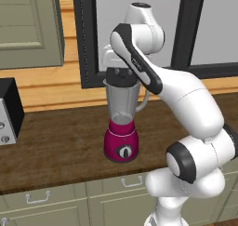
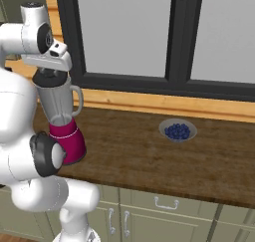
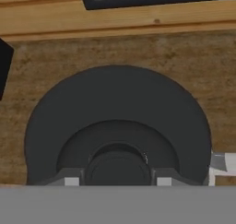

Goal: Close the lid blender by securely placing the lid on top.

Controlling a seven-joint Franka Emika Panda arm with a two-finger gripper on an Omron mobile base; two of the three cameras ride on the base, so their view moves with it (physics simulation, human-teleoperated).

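Observation:
The blender (image 1: 122, 143) has a magenta base, a black dial and a tall clear grey jar (image 1: 122, 99). It stands on the wooden counter, and the right base view shows the blender (image 2: 67, 136) at the left. The black round lid (image 1: 120, 77) sits level at the jar's mouth, directly under the hand. My gripper (image 1: 119, 69) points straight down onto it. In the hand view the lid (image 3: 115, 98) spreads wide below me, and my gripper (image 3: 117, 178) has its fingertips (image 3: 70, 180) pressed on either side of the lid's raised centre knob. The gripper (image 2: 50, 71) is shut on the lid (image 2: 51, 79).
A bowl of blueberries (image 2: 178, 130) sits on the counter (image 2: 149, 156) well to the right of the blender. A black-and-silver appliance (image 1: 7, 111) stands at the far left. A dark window frame (image 1: 88, 43) rises behind the blender. Cabinet drawers (image 1: 46, 197) run below the counter's front edge.

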